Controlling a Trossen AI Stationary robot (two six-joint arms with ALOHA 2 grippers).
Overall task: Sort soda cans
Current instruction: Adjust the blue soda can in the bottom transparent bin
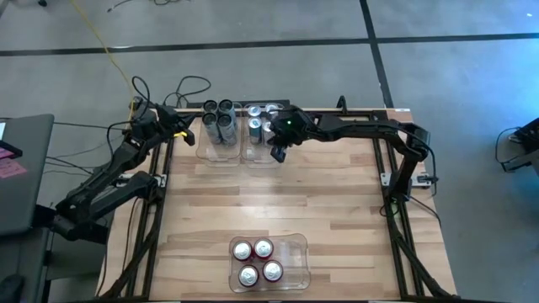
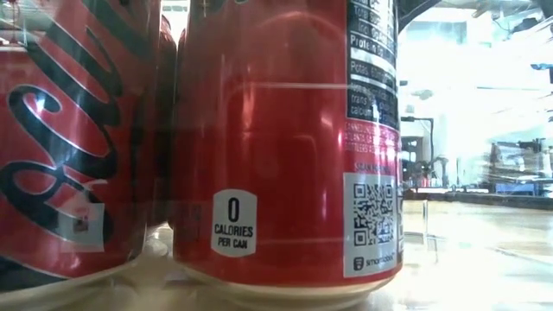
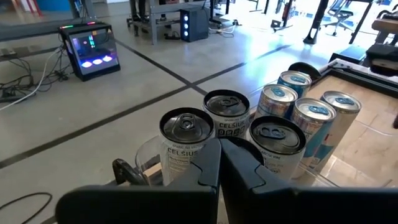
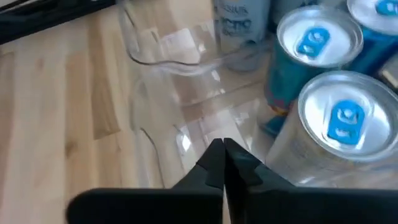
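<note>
Right gripper (image 1: pixel 276 154) closed, empty, at near edge of far bin (image 1: pixel 261 156) holding blue-tabbed silver cans (image 1: pixel 255 127). Left gripper (image 1: pixel 184 134) closed, empty, beside dark grey cans (image 1: pixel 219 119). Red cans (image 1: pixel 257 261) grouped in near bin (image 1: pixel 296 252).

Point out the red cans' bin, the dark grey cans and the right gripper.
red cans' bin (image 1: pixel 296 249): high view, bare right part of the clear bin.
dark grey cans (image 1: pixel 218 120): high view, the cluster's middle.
right gripper (image 4: pixel 223 152): right wrist view, between its shut fingertips.

The wooden table (image 1: pixel 354 210) carries three clear bins (image 1: pixel 290 263) holding soda cans (image 1: pixel 253 250).
</note>
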